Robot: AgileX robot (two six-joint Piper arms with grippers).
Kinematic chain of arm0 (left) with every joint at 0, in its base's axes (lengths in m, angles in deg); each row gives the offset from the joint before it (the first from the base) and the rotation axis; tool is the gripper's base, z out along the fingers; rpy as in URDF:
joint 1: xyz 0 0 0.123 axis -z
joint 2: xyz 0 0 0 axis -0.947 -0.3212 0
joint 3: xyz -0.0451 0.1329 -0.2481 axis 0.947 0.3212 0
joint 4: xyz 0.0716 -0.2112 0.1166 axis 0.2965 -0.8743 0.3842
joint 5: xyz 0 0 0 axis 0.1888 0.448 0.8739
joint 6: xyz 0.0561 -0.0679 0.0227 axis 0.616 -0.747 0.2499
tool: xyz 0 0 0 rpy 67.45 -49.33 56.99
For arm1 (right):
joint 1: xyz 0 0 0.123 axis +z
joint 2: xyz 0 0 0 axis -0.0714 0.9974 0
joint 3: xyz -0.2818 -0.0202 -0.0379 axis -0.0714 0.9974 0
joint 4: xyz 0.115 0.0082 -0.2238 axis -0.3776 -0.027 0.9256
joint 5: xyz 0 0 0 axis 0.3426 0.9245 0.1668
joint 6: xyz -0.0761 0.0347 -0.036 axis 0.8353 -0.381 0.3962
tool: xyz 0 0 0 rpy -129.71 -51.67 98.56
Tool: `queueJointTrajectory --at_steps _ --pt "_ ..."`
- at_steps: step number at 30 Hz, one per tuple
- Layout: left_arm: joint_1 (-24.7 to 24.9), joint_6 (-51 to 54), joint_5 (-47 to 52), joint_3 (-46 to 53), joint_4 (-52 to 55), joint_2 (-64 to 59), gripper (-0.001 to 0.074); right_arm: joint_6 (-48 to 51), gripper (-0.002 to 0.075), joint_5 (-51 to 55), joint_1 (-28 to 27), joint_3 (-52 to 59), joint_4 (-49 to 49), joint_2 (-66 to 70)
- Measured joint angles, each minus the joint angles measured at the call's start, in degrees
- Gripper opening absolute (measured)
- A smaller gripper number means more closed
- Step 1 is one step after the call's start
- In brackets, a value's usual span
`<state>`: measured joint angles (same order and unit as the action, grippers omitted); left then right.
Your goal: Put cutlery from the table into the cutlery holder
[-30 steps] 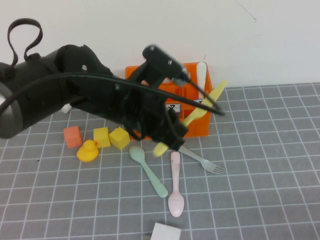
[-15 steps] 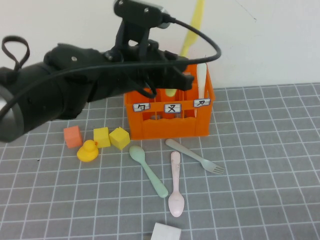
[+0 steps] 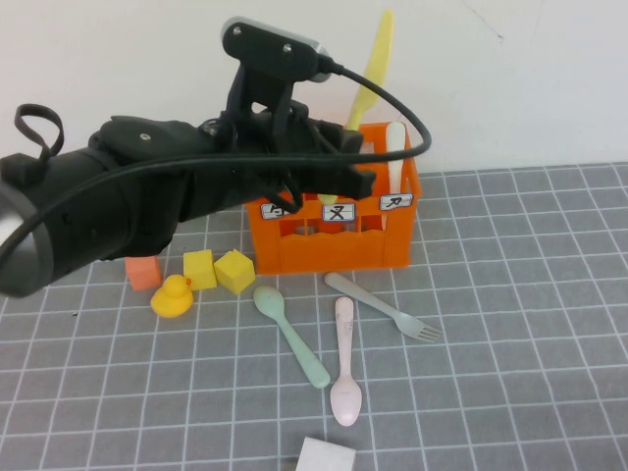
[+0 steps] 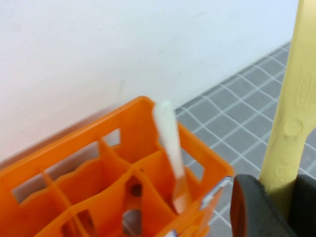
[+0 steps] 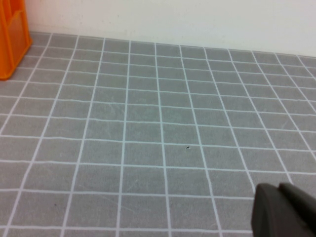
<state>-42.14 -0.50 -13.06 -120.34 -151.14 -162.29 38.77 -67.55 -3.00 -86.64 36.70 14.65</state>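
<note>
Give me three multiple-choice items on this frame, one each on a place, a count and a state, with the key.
1. Where is the white knife?
A. flat on the table
B. standing in the cutlery holder, at its right end
C. in the right pincer

2. How many pieces of cutlery lie on the table in front of the holder?
A. three
B. one
C. five

3. What is the left pincer doing?
A. hanging open above the duck
B. resting empty on the table
C. gripping the yellow knife upright over the holder

Key: 1 B, the white handle pokes out of the holder's right-hand compartment. 2 A, the mint-green spoon, pink spoon and grey fork lie there. 3 C, the knife's lower end sits between the fingers. The right pincer is only a dark edge in its own wrist view.
</note>
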Motion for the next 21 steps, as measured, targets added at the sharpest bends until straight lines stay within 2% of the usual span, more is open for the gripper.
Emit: queueJointTrajectory --at_steps 13,21 --pt "0.0 3.0 6.1 0.0 -1.0 0.0 0.0125 0.0 -0.0003 0.0 0.0 0.0 0.0 0.0" --pt "0.0 10.1 15.8 0.0 -4.8 0.0 0.0125 0.0 -0.0003 0.0 0.0 0.0 0.0 0.0"
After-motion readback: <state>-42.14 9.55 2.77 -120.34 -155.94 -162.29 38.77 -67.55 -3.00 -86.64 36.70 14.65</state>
